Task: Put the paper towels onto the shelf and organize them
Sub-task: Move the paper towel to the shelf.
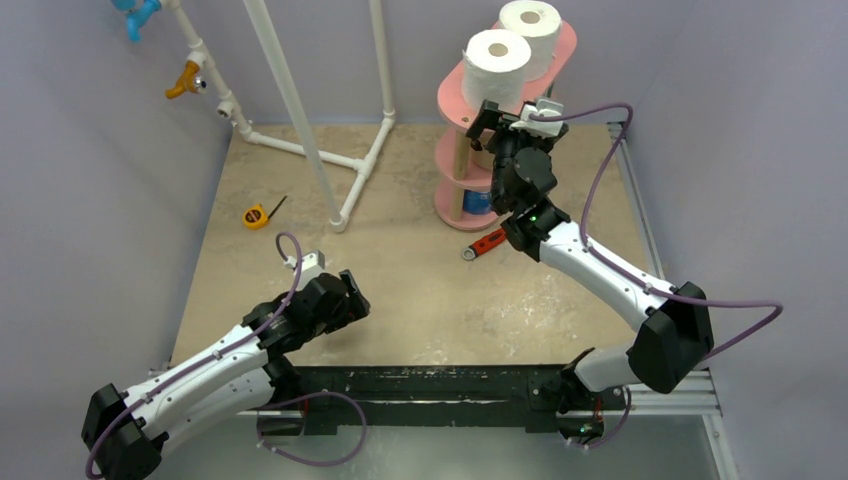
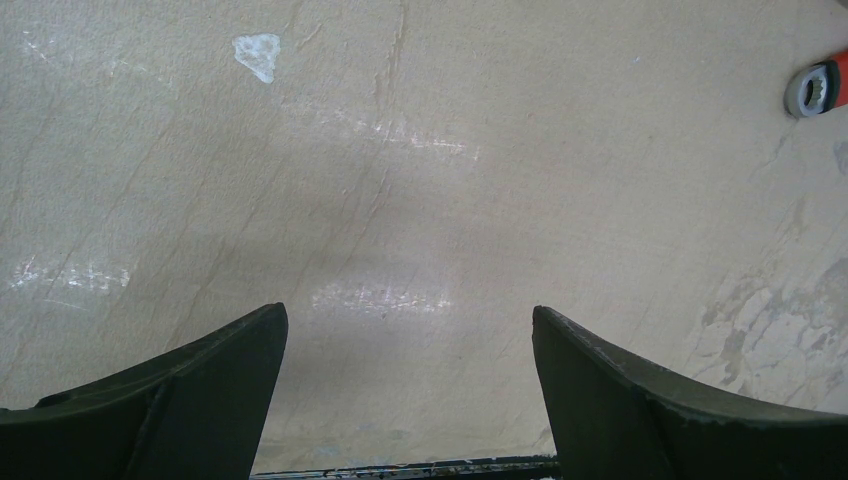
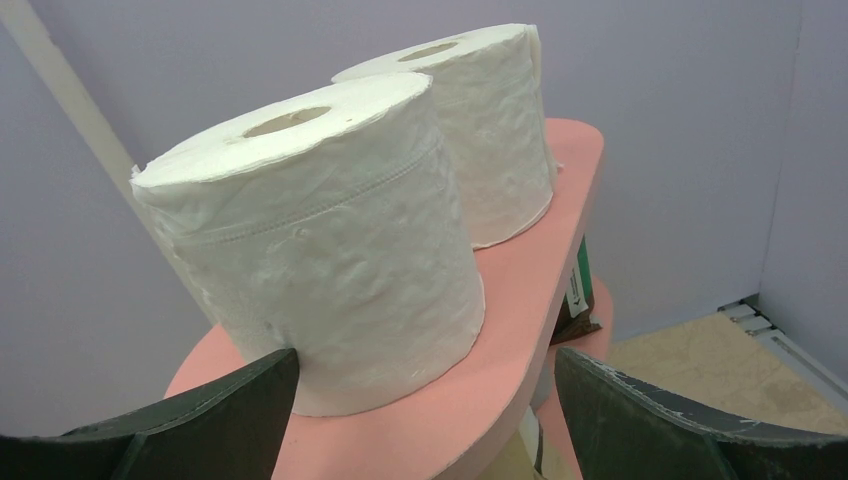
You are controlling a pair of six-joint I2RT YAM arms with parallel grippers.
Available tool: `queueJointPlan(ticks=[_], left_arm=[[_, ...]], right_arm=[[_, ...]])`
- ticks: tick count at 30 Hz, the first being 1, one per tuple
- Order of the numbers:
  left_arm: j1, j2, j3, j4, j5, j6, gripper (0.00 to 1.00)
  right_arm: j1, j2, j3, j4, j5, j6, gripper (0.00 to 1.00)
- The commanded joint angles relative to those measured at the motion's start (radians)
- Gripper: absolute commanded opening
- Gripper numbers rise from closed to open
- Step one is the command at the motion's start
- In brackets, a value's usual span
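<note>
Two white paper towels stand upright on the top board of the pink shelf: a near roll and a far roll. In the right wrist view the near roll and the far roll sit on the top board. A green-wrapped roll peeks out underneath. A blue-wrapped roll lies on a lower board. My right gripper is open at the board's near edge, just short of the near roll. My left gripper is open and empty, low over the table.
A white pipe frame stands at the back left. A yellow tape measure lies beside it. A red-handled wrench lies under the right arm near the shelf's foot. Purple walls close in the table.
</note>
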Motion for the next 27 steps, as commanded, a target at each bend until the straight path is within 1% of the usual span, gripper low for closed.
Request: queueJointPlan(ticks=[1, 20, 27], left_arm=[[0.004, -0.001, 0.000, 0.033, -0.015, 0.005, 0.92], [0.003, -0.014, -0.006, 0.037, -0.003, 0.007, 0.91], [0.003, -0.040, -0.012, 0.034, 0.004, 0.009, 0.92]], right_arm=[[-0.015, 0.005, 0.041, -0.008, 0.005, 0.012, 0.99], [-0.015, -0.088, -0.014, -0.052, -0.053, 0.017, 0.99], [0.000, -0.175, -0.085, -0.084, -0.072, 0.030, 0.99]])
